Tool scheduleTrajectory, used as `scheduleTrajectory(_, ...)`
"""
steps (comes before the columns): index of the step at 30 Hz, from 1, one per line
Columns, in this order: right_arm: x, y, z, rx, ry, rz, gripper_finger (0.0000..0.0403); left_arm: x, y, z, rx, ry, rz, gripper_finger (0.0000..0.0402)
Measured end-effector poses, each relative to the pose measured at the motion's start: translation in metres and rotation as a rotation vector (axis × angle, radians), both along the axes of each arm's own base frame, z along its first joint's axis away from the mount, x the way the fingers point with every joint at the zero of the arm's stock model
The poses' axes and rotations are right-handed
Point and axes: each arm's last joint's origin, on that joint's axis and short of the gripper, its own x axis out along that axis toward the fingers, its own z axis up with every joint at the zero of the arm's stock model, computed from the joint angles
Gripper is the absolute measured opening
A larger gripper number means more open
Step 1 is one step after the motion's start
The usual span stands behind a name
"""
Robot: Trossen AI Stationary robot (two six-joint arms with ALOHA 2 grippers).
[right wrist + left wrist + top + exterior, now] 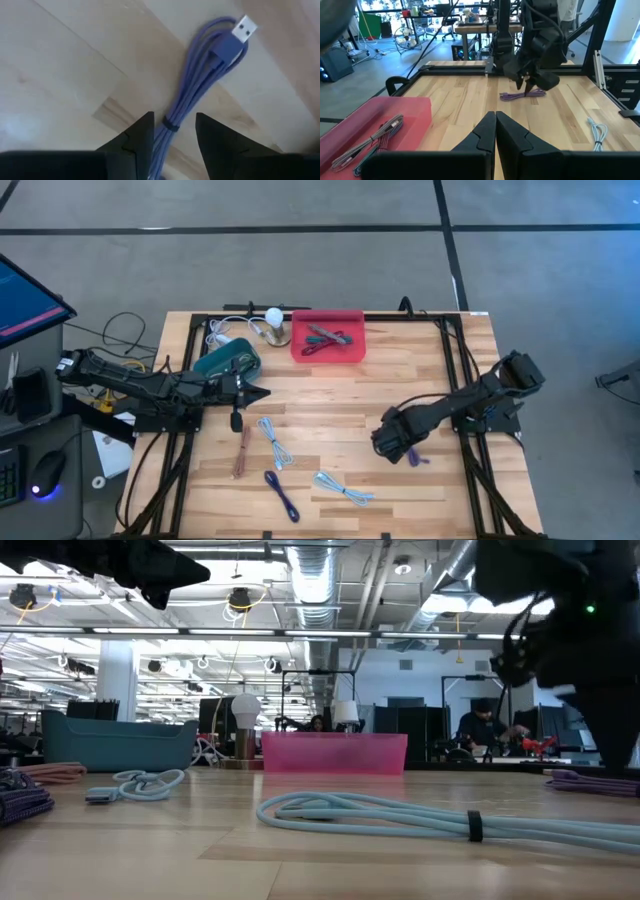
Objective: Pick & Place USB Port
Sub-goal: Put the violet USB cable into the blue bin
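Observation:
A lavender USB cable bundle [200,85] lies coiled on the wooden table, with its silver plug [245,27] at the free end. It also shows in the high view [417,457] and the left wrist view [522,95]. My right gripper [172,132] is open and points down over the bundle, one finger on each side near its black tie, with a gap to both. My left gripper [495,127] is shut and hovers near the teal bin [228,361], left of centre [262,392]. The red tray [328,348] at the far edge holds cables [325,338].
More cables lie on the near half of the table: two light blue [276,443] [345,488], one dark purple [282,493] and one brownish [243,452]. A white bulb on a stand [273,322] is beside the tray. Black frame rails [455,350] run along the edges.

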Motion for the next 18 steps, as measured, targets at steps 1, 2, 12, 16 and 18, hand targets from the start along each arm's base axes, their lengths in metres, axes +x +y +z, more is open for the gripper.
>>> scheduleTrajectory(1, -0.002, 0.0, -0.003, 0.0, -0.002, -0.006, 0.0137, 0.0, 0.0, 0.0, 0.0, 0.0, 0.0, 0.0012)
scheduleTrajectory(2, -0.004, 0.0, -0.006, -0.003, 0.002, -0.012, 0.0137, 0.0, 0.0, 0.0, 0.0, 0.0, 0.0, 0.0012)
scheduleTrajectory(12, -0.013, 0.002, -0.025, 0.034, -0.017, -0.005, 0.0117, 0.0, 0.0, 0.0, 0.0, 0.001, 0.0, 0.0012)
scheduleTrajectory(16, -0.013, 0.002, -0.026, 0.04, -0.027, 0.002, 0.0086, 0.0, 0.0, 0.0, 0.0, 0.0, 0.0, 0.0012)
scheduleTrajectory(18, -0.013, 0.002, -0.026, 0.036, -0.034, 0.004, 0.0061, 0.0, 0.0, 0.0, 0.0, 0.0, 0.0, 0.0012)
